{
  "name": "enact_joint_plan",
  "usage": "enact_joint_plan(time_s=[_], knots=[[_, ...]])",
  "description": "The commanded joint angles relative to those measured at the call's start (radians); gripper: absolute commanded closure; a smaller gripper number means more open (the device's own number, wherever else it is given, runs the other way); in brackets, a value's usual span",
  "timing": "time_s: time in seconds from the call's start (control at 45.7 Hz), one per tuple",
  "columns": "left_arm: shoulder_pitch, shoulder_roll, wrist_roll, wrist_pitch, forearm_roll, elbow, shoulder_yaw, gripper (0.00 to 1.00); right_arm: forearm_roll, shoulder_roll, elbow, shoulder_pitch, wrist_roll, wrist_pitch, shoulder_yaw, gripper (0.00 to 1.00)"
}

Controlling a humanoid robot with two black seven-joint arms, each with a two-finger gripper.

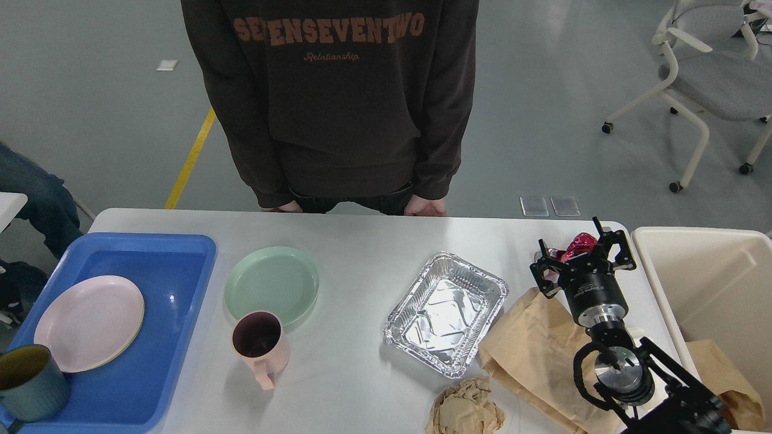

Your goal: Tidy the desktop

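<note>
Left of crinkled rectangular foil tray [446, 313]: round green plate [272, 283], pink handled mug [261, 345] before it. Right: flat brown paper bag [531, 349].

Blue tray [181, 253], mint plate [271, 283], pink mug [260, 349] — crinkled silver foil pan [446, 313].

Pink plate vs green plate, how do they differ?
Colour: the pink plate is pale pink, the green plate mint. Place: the pink plate lies inside the blue tray; the green plate sits directly on the desktop. Neighbours: a dark teal cup stands by the pink plate; a pink mug overlaps the green plate's near edge in this view. Both are round, flat and empty.
</note>
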Motion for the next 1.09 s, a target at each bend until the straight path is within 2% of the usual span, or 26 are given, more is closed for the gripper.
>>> enact_joint_plan(time_s=[0.0, 0.044, 0.088, 0.263, 0.438, 0.657, 0.766, 0.919, 1.072], knots=[[-0.123, -0.005, 0.006, 0.001, -0.004, -0.084, 0.038, 0.08, 0.0, 0.0, 0.001, 0.0, 0.0, 0.0, 0.0, 0.0], [-0.169, -0.011, 0.006, 0.001, -0.004, -0.122, 0.061, 0.08, 0.0, 0.0, 0.001, 0.0, 0.0, 0.0, 0.0, 0.0], [-0.272, -0.055, 0.006, 0.003, -0.005, -0.202, 0.134, 0.08, 0.0, 0.0, 0.001, 0.0, 0.0, 0.0, 0.0, 0.0], [-0.509, -0.275, 0.004, 0.008, -0.086, -0.361, 0.311, 0.08, 0.0, -0.002, 0.001, 0.0, 0.0, 0.0, 0.0, 0.0], [-0.727, -0.456, 0.006, 0.0, -0.275, -0.496, 0.384, 0.08, 0.0, -0.002, 0.001, 0.0, 0.0, 0.0, 0.0, 0.0], [-0.973, -0.683, 0.003, 0.003, -0.386, -0.722, 0.392, 0.12, 0.0, -0.002, 0.001, 0.0, 0.0, 0.0, 0.0, 0.0], [-1.086, -0.737, 0.003, -0.009, -0.471, -0.805, 0.389, 0.12, 0.0, -0.002, 0.001, 0.0, -0.001, 0.0, 0.0, 0.0], [-1.212, -0.766, 0.0, -0.086, -0.511, -0.865, 0.392, 0.13, 0.0, -0.002, -0.001, 0.0, 0.0, 0.0, 0.0, 0.0], [-1.198, -0.786, -0.002, -0.091, -0.515, -0.871, 0.389, 0.15, 0.0, 0.0, -0.001, 0.0, 0.0, 0.0, 0.0, 0.0]])
